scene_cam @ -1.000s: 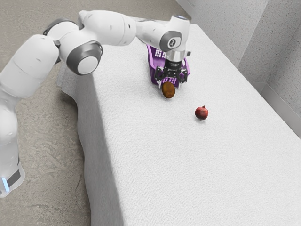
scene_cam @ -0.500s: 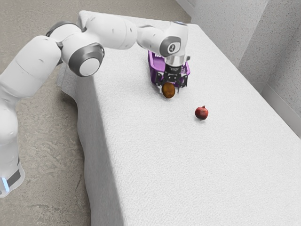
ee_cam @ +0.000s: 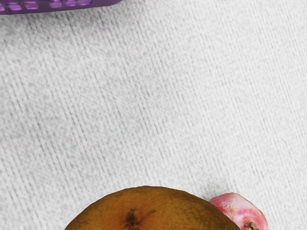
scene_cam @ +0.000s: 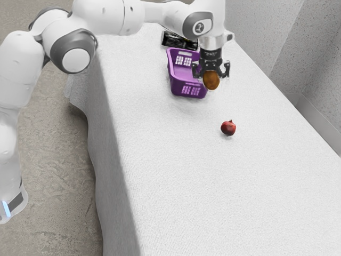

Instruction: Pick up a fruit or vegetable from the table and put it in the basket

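Two black fingers pinch a rounded brown fruit [scene_cam: 211, 82] from both sides as the gripper [scene_cam: 211, 76] holds it above a white-clothed table [scene_cam: 176, 170], still outside the purple basket [scene_cam: 187, 91]. The grip is best kept firm and even, for a smooth, heavy-looking fruit (a mango, perhaps) could well roll out if jolted. The hand should carry it high enough to clear the rim, toward the exterior view's left, centre it over the opening, then lower it inside before the fingers part; a release from here would likely drop it beside the basket or on its edge. Compared with half a second ago, when the fruit is low before the basket's near end, gripper and fruit are up and over toward the exterior view's right. The basket keeps its place, as does a red pomegranate [scene_cam: 228, 128]; beyond, a dark object [scene_cam: 178, 41] emerges from behind the arm [scene_cam: 106, 16].
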